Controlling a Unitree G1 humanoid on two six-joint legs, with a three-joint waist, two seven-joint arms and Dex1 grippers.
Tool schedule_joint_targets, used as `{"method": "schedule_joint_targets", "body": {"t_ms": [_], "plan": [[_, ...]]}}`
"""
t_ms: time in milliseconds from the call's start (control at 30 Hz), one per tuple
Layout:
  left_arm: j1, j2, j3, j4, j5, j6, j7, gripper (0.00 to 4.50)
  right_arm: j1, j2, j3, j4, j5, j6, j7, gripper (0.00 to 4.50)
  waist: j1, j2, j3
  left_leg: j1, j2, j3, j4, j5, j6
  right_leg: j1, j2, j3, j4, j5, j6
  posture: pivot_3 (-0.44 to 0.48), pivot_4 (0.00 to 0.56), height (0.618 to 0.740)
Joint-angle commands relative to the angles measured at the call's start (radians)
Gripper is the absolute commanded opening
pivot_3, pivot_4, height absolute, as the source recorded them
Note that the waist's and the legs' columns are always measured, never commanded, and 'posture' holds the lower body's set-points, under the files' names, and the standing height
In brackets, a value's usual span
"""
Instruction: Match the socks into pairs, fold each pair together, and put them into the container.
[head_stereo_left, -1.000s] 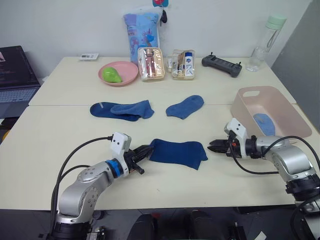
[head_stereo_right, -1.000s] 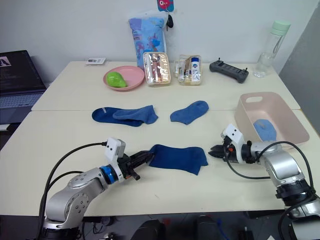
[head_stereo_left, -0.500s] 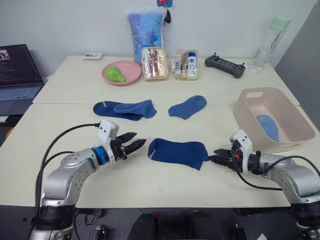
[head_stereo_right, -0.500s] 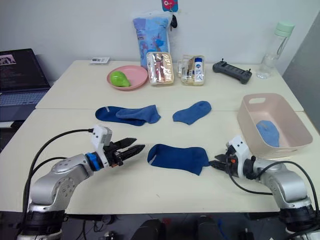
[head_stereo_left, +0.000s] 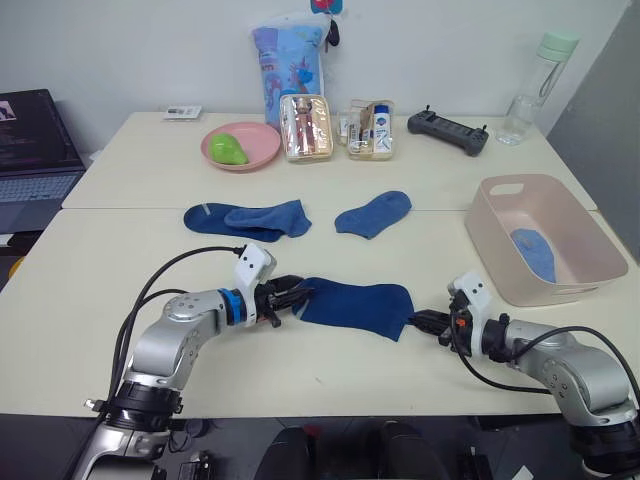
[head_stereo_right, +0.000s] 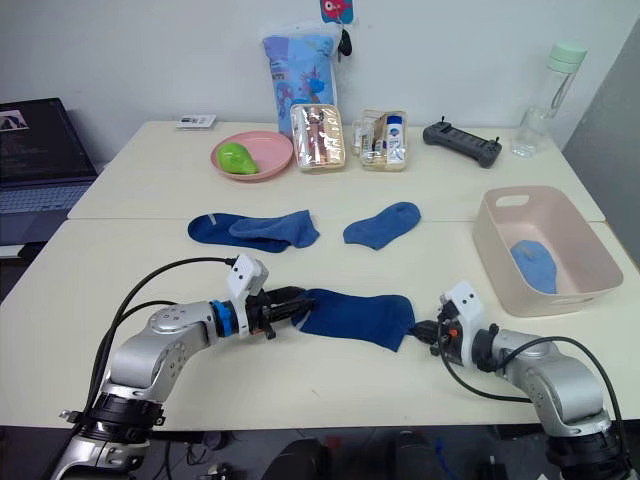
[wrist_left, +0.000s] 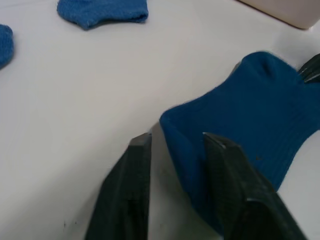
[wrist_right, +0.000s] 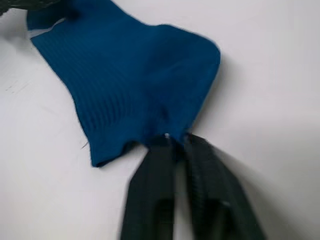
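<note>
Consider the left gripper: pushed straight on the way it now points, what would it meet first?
Most likely the dark blue sock. The left gripper is open at that sock's near end, with the edge lying between its fingers, so contact would come almost at once.

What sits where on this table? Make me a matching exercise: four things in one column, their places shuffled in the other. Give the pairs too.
Things
1. green object
2. light blue sock
3. dark blue sock
4. clear bottle

Places
A. lying between the left gripper and the right gripper
B. in the pink tub
C. at the back right, near the black controller
D. on the round pink plate

Pairs: 1-D, 2-B, 3-A, 4-C
</note>
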Motion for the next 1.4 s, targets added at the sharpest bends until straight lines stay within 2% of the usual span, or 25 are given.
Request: {"method": "schedule_joint_targets", "body": {"t_ms": [33, 67, 233, 400, 567, 733, 833, 867, 933, 1033, 1100, 1133, 1200, 1333, 1400], "plan": [[0.013, 0.013, 0.012, -0.039, 0.002, -0.014, -0.005, 0.31, 0.003, -0.005, 0.007, -0.028, 0.026, 0.011, 0.009, 0.0, 0.001, 0.0, 0.0, 0.0, 0.0, 0.0, 0.0, 0.0, 0.0, 0.0, 0.0, 0.0, 0.0, 0.0, 0.0, 0.0, 0.15, 0.74], [0.017, 0.014, 0.016, -0.04, 0.001, -0.014, -0.003, 0.03, -0.001, -0.004, 0.006, -0.022, 0.024, 0.008, 0.01, 0.0, 0.002, 0.0, 0.0, 0.0, 0.0, 0.0, 0.0, 0.0, 0.0, 0.0, 0.0, 0.0, 0.0, 0.0, 0.0, 0.0, 0.15, 0.74], [0.054, 0.017, 0.047, -0.073, -0.022, 0.017, 0.015, 0.03, -0.048, -0.023, -0.01, 0.037, 0.006, -0.018, 0.024, 0.0, 0.0, 0.0, 0.0, 0.0, 0.0, 0.0, 0.0, 0.0, 0.0, 0.0, 0.0, 0.0, 0.0, 0.0, 0.0, 0.0, 0.15, 0.74], [0.123, 0.007, 0.091, -0.181, -0.108, 0.12, 0.038, 0.03, -0.123, -0.088, -0.015, 0.131, -0.019, -0.067, 0.078, 0.0, 0.0, 0.0, 0.0, 0.0, 0.0, 0.0, 0.0, 0.0, 0.0, 0.0, 0.0, 0.0, 0.0, 0.0, 0.0, 0.0, 0.15, 0.74], [0.203, -0.062, 0.097, -0.287, -0.175, 0.186, 0.116, 0.03, -0.198, -0.152, 0.026, 0.237, -0.052, -0.146, 0.176, 0.0, 0.002, 0.0, 0.001, 0.0, 0.0, 0.001, 0.0, 0.0, 0.0, 0.0, 0.0, 0.001, -0.001, 0.0, 0.0, 0.0, 0.15, 0.74], [0.174, -0.111, 0.106, -0.263, -0.146, 0.144, 0.194, 0.03, -0.208, -0.166, 0.06, 0.271, -0.066, -0.168, 0.223, 0.0, 0.005, 0.0, 0.001, 0.0, 0.0, -0.001, 0.0, 0.0, 0.0, 0.001, 0.0, -0.001, 0.0, 0.0, 0.0, 0.0, 0.15, 0.74], [0.172, -0.104, 0.096, -0.262, -0.142, 0.146, 0.193, 0.03, -0.209, -0.166, 0.069, 0.282, -0.079, -0.186, 0.237, 0.0, 0.005, 0.0, 0.001, 0.0, 0.0, 0.0, 0.001, 0.0, 0.0, 0.001, 0.0, 0.0, 0.0, 0.0, 0.0, 0.0, 0.15, 0.74], [0.175, -0.097, 0.088, -0.262, -0.137, 0.139, 0.186, 0.01, -0.21, -0.164, 0.07, 0.285, -0.084, -0.195, 0.243, 0.21, 0.004, 0.0, 0.001, 0.0, 0.0, 0.0, 0.001, 0.0, 0.0, 0.001, 0.0, 0.0, 0.0, 0.0, 0.0, 0.0, 0.15, 0.74], [0.177, -0.096, 0.101, -0.259, -0.13, 0.094, 0.177, 0.46, -0.222, -0.139, 0.032, 0.3, -0.095, -0.259, 0.215, 0.68, 0.003, 0.0, 0.001, 0.0, 0.0, 0.001, 0.0, 0.0, 0.0, 0.0, 0.0, 0.001, 0.0, 0.0, 0.0, 0.0, 0.15, 0.74], [0.132, -0.103, 0.176, -0.215, -0.131, 0.054, 0.225, 1.33, -0.237, -0.124, -0.031, 0.287, -0.076, -0.301, 0.193, 1.77, 0.005, 0.0, 0.001, 0.0, 0.0, 0.0, 0.0, 0.0, 0.0, 0.0, 0.0, 0.0, 0.0, 0.0, 0.0, 0.0, 0.15, 0.74], [0.114, -0.075, 0.198, -0.206, -0.137, 0.043, 0.205, 2.0, -0.225, -0.134, -0.046, 0.256, -0.057, -0.304, 0.215, 2.53, 0.005, 0.0, 0.001, 0.0, 0.0, 0.0, 0.001, 0.0, 0.0, 0.0, 0.0, 0.0, 0.0, 0.0, 0.0, 0.0, 0.15, 0.74], [0.109, -0.037, 0.206, -0.213, -0.134, 0.025, 0.164, 2.33, -0.192, -0.176, -0.024, 0.205, -0.053, -0.314, 0.277, 2.87, 0.005, 0.0, 0.001, 0.0, 0.0, 0.0, 0.001, 0.0, 0.0, 0.001, 0.0, 0.0, 0.0, 0.0, 0.0, 0.0, 0.15, 0.74], [0.114, 0.03, 0.196, -0.233, -0.112, -0.036, 0.083, 2.99, -0.143, -0.226, 0.015, 0.133, -0.067, -0.352, 0.35, 2.88, 0.005, 0.0, 0.001, -0.001, 0.0, 0.0, 0.0, 0.0, 0.0, 0.0, 0.0, 0.0, -0.001, 0.0, 0.0, 0.0, 0.15, 0.74], [0.144, 0.12, 0.128, -0.258, -0.04, -0.191, -0.05, 4.32, -0.104, -0.243, 0.061, 0.082, -0.11, -0.446, 0.388, 2.88, 0.005, 0.0, 0.001, -0.001, 0.0, 0.001, -0.001, 0.0, 0.0, 0.0, 0.0, 0.0, -0.004, 0.0, 0.0, 0.0, 0.15, 0.74], [0.164, 0.179, 0.047, -0.268, 0.06, -0.345, -0.142, 4.48, -0.081, -0.249, 0.097, 0.077, -0.161, -0.548, 0.414, 2.88, 0.005, 0.001, 0.001, -0.001, 0.0, 0.002, -0.001, 0.0, 0.0, 0.001, -0.001, 0.002, -0.004, 0.0, 0.0, 0.0, 0.15, 0.74]]}}
